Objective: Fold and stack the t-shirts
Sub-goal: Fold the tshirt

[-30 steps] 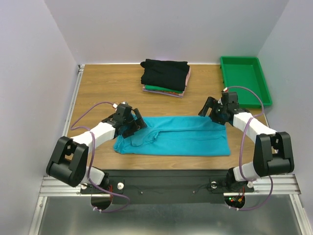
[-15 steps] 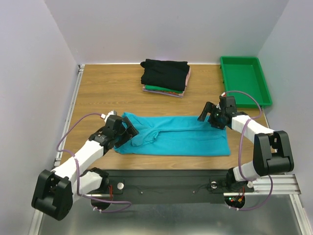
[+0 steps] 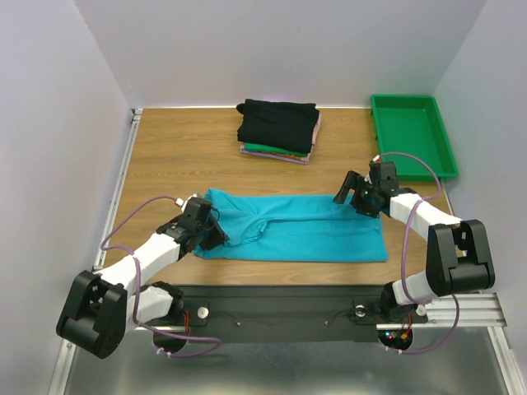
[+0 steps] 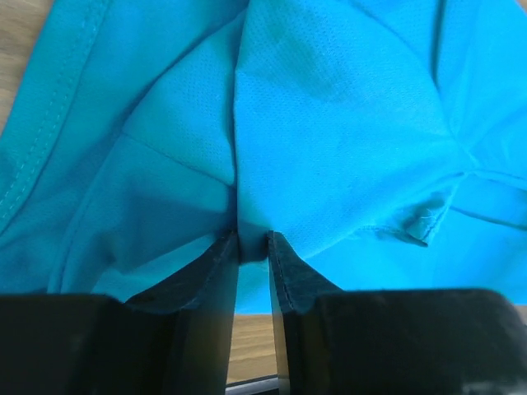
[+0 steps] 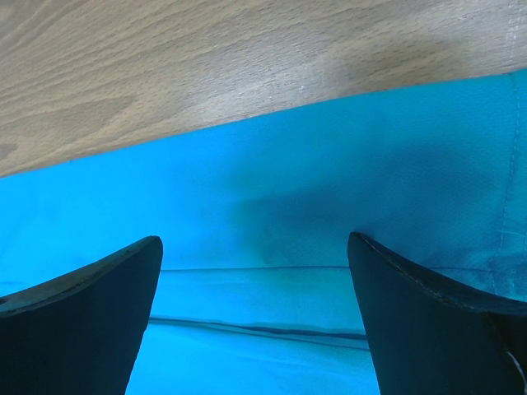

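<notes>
A bright teal t-shirt [image 3: 305, 232] lies folded into a long band across the front of the table. My left gripper [image 3: 216, 235] is at its left end, near the front edge. In the left wrist view its fingers [image 4: 212, 271] stand close together with a ridge of teal cloth [image 4: 329, 123] pinched between the tips [image 4: 252, 243]. My right gripper [image 3: 350, 194] sits low over the shirt's back right corner, jaws wide open [image 5: 255, 247] above the cloth [image 5: 329, 189], holding nothing. A stack of folded t-shirts [image 3: 278, 127], black on top of green and pink, rests at the back.
A rigid green tray [image 3: 412, 132] stands at the back right corner. Bare wooden table [image 3: 173, 156] shows between the teal shirt and the stack. Walls close in on the left, right and back.
My left arm has swung out to the left and its gripper has closed from wide open onto the shirt's left end. The right gripper shifted slightly towards the shirt and stays open.
</notes>
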Available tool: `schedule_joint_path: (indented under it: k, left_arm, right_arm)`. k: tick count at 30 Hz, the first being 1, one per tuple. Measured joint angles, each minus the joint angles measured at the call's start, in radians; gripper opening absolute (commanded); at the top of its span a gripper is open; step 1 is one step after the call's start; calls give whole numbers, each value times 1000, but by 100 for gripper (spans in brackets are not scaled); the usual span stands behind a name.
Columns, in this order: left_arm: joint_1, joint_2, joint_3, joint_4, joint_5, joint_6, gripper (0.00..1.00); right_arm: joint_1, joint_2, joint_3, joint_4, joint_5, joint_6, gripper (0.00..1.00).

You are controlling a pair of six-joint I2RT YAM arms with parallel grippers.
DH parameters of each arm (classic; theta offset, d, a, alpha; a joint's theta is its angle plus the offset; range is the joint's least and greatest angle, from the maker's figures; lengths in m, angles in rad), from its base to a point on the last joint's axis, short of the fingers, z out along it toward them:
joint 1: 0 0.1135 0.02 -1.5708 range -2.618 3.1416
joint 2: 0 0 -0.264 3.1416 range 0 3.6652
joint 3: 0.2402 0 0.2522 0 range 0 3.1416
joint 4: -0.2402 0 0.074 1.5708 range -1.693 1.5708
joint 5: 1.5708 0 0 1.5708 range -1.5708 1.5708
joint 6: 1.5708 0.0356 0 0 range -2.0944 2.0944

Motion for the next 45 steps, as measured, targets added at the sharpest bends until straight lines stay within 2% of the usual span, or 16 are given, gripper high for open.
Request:
schedule_joint_path:
  k: [1, 3, 4, 5, 10, 20, 31, 33, 34, 35, 36, 37, 40, 42, 45]
  left_arm:
    - [-3, 6, 0, 2, 2, 2, 28]
    - [-5, 22, 0, 5, 4, 4, 14]
    - [-7, 28, 0, 8, 8, 6, 3]
    - [-8, 31, 0, 10, 10, 8, 0]
    - [-26, 22, 0, 14, 37, 11, 0]
    - [-119, -136, 0, 5, 73, -47, 0]
    - [-221, -93, 0, -12, 73, -129, 0]
    - [-227, -89, 0, -23, 69, -134, 17]
    - [-227, -89, 0, -27, 64, -139, 30]
    - [-227, -89, 1, -39, 53, -137, 57]
    - [-227, -89, 3, -53, 43, -143, 66]
    - [-227, -89, 6, -71, 26, -148, 98]
    - [-227, -91, 31, -141, -22, -140, 98]
    - [-227, -98, 62, -182, -51, -131, 98]
    - [-226, -128, 117, -221, -104, -119, 98]
  right_arm:
    - [0, 0, 0, 0, 2, 0, 100]
    - [0, 0, 0, 0, 3, 0, 100]
    - [0, 0, 0, 0, 3, 0, 100]
    - [0, 0, 0, 0, 3, 0, 100]
    - [0, 0, 0, 0, 6, 0, 100]
    - [0, 0, 0, -1, 10, 0, 100]
    - [0, 1, 0, -1, 12, 0, 100]
    - [0, 2, 0, -1, 12, -1, 100]
    - [0, 2, 0, -1, 12, -1, 100]
    - [0, 1, 0, -1, 12, -3, 100]
    - [0, 1, 0, -1, 11, -5, 100]
    - [0, 1, 0, -1, 10, -8, 100]
    - [19, -19, 0, -3, 11, -18, 100]
    - [76, -49, 3, -11, 28, -24, 100]
    - [264, -76, 41, -23, 71, -20, 100]
